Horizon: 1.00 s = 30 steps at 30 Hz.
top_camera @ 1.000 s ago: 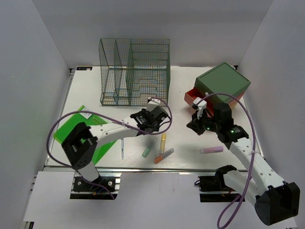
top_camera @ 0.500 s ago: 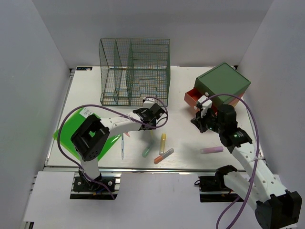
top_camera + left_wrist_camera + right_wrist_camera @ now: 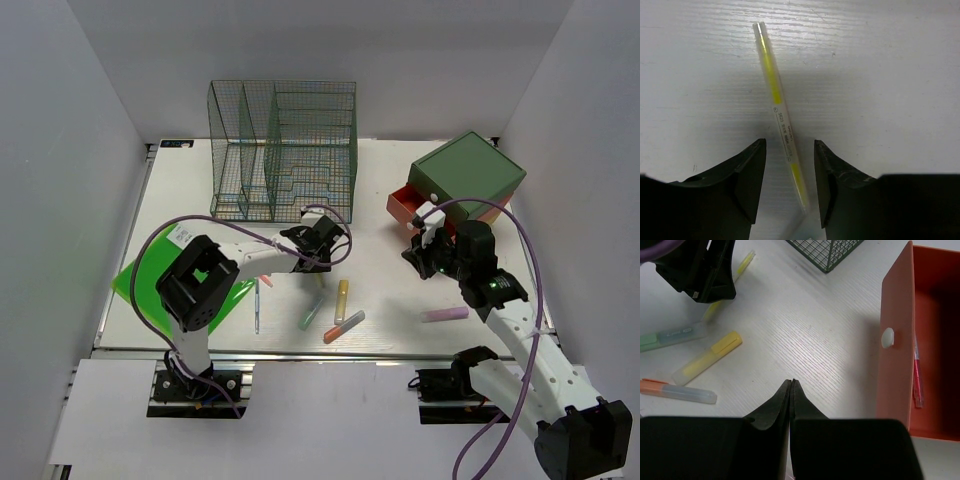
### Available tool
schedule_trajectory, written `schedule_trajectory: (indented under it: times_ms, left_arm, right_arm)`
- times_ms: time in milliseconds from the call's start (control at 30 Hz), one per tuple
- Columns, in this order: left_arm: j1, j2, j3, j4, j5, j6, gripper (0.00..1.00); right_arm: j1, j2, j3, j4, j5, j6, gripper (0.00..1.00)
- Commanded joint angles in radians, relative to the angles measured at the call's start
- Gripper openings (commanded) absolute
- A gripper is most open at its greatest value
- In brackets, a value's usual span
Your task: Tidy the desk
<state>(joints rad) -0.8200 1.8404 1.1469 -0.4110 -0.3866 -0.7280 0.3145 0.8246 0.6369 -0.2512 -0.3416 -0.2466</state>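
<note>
Left tool (image 3: 789, 145) stands half parted astride a yellow pen (image 3: 771, 80) lying on the white table (image 3: 880, 75), not gripping it; right tool (image 3: 791, 385) is pressed closed, empty, red drawer (image 3: 895, 300) at 2 o'clock

In the left wrist view, the thin yellow pen (image 3: 775, 97) runs down between the fingers (image 3: 747, 175) and its lower end blurs out near the bottom edge — the print on its barrel is too small to read. From above, the left gripper (image 3: 320, 246) hides most of that pen. In the right wrist view the red drawer (image 3: 895, 305) is cut by the right edge, the green highlighter (image 3: 670, 335) and orange highlighter (image 3: 685, 392) by the left, and the wire rack (image 3: 825, 250) by the top — a pink item (image 3: 916, 382) in the drawer is too blurred to name.
</note>
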Motion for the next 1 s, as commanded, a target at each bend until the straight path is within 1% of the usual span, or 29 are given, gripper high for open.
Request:
schedule_trajectory:
  times_ms: [0,67,200,300,333,433,467,633,800,867,900,933,967]
  left_arm:
    - [-0.002,0.037,0.039,-0.018,0.006,-0.016,0.53]
    - [0.007,0.054,0.046,-0.054,-0.001,-0.028,0.51]
    - [0.007,0.060,0.024,-0.055,0.003,-0.028,0.45]
    - [0.007,0.056,0.011,-0.051,0.012,-0.030,0.35]
    - [0.007,0.053,0.011,-0.051,0.014,-0.030,0.27]
    - [0.007,0.036,0.001,-0.051,0.017,-0.028,0.15]
    - [0.007,0.028,-0.001,-0.051,0.014,-0.028,0.08]
    - [0.007,-0.049,0.011,-0.035,-0.017,-0.030,0.00]
    - [0.007,-0.167,0.039,-0.005,-0.003,-0.034,0.00]
    - [0.007,-0.216,0.017,0.026,0.028,-0.034,0.00]
    - [0.007,-0.269,0.007,0.072,0.049,-0.028,0.00]
    - [-0.005,-0.298,-0.027,0.099,0.095,-0.022,0.00]
    - [-0.016,-0.322,-0.041,0.135,0.127,0.007,0.00]
  right_arm:
    - [-0.005,-0.001,-0.008,0.043,0.009,-0.014,0.00]
    - [-0.005,-0.001,-0.008,0.043,0.010,-0.017,0.00]
    - [-0.006,-0.005,-0.009,0.044,0.010,-0.017,0.00]
    - [-0.008,-0.007,-0.011,0.043,0.010,-0.019,0.00]
    - [-0.009,-0.007,-0.011,0.043,0.010,-0.020,0.00]
    - [-0.009,-0.008,-0.013,0.043,0.010,-0.020,0.00]
    - [-0.015,-0.008,-0.013,0.043,0.010,-0.020,0.00]
    - [-0.018,-0.010,-0.014,0.044,0.010,-0.023,0.00]
    - [-0.037,-0.019,-0.014,0.043,0.006,-0.026,0.00]
    - [-0.040,-0.031,-0.013,0.043,-0.002,-0.034,0.21]
    - [-0.048,-0.053,-0.016,0.044,-0.010,-0.039,0.37]
    - [-0.048,-0.070,-0.019,0.050,-0.011,-0.040,0.40]
    - [-0.049,-0.103,-0.023,0.062,-0.013,-0.043,0.40]
